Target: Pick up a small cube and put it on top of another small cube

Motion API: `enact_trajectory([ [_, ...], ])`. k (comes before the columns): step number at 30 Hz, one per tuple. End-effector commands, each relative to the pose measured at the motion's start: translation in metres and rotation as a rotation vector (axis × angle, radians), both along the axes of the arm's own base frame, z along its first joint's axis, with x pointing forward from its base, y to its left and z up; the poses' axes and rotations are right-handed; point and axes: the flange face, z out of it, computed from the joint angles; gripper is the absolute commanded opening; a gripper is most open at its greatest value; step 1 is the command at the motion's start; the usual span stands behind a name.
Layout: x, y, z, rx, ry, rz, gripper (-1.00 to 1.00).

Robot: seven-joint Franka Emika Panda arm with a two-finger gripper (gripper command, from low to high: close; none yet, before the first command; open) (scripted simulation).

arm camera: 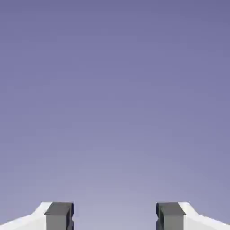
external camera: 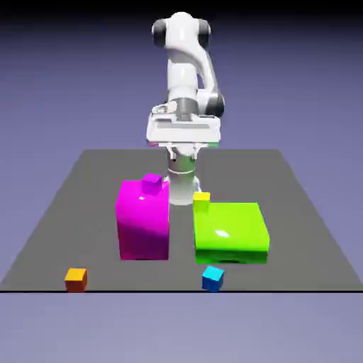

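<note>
The small orange cube (external camera: 76, 278) sits alone near the table's front edge, at the exterior view's left. The small yellow cube (external camera: 201, 201) shows at the far left corner of the lime-green block (external camera: 230, 230); I cannot tell whether it rests on the block or stands just behind it. My gripper (external camera: 183, 136) hangs high above the table's far side, well away from both cubes. In the hand view the gripper (arm camera: 114, 216) is open, its grey fingertips (arm camera: 59, 215) wide apart with only the blue-violet backdrop between them. No cube shows in that view.
A tall magenta block (external camera: 144, 221) stands left of the green block, with a small magenta cube (external camera: 152, 183) on top. A small blue cube (external camera: 212, 278) lies in front of the green block near the front edge. The grey table (external camera: 305, 213) ends just past the orange and blue cubes.
</note>
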Motion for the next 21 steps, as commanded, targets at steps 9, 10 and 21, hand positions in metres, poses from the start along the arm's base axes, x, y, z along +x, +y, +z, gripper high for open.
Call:
enact_trajectory([
  [9, 0.079, -0.042, -0.056, -0.152, 0.306, -0.014, 0.00],
  [10, 0.086, -0.048, -0.064, -0.161, 0.340, -0.015, 0.00],
  [21, 0.148, -0.136, -0.155, -0.167, 0.665, -0.018, 0.00],
])
